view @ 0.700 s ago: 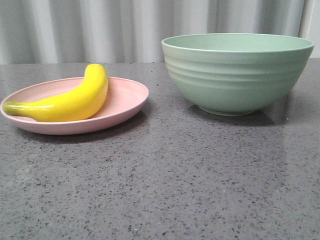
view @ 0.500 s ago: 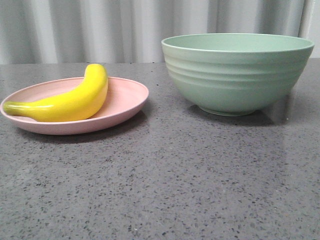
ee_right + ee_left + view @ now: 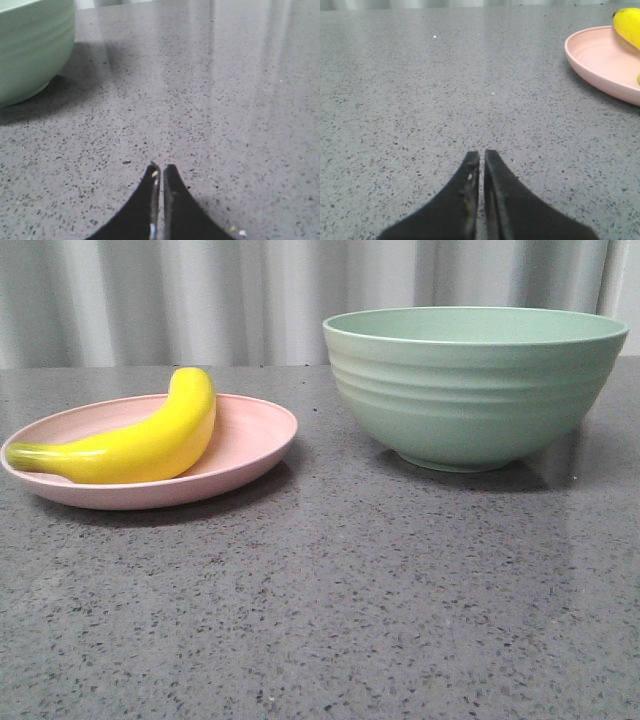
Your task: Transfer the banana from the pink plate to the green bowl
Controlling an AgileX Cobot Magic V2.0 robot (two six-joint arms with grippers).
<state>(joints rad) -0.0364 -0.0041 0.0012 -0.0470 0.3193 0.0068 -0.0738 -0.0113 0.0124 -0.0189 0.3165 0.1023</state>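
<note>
My left gripper [image 3: 482,156] sits low over the speckled grey table [image 3: 330,600], its two black fingers pressed almost together with only a thin slit between them and nothing held. My right gripper [image 3: 160,170] is the same: fingers drawn together, empty, just above the tabletop. Past the left gripper, off to one side, I see the rim of the pink plate [image 3: 590,57], well apart from the fingertips, with a bit of the banana [image 3: 627,25] showing on it. Past the right gripper, the ridged wall of the green bowl [image 3: 30,50] stands on the table, also well apart. From the front view the banana [image 3: 140,445] lies curved on the pink plate [image 3: 255,435], to the left of the green bowl [image 3: 470,390]; plate and bowl stand near each other without touching. Neither arm shows in that view.
</note>
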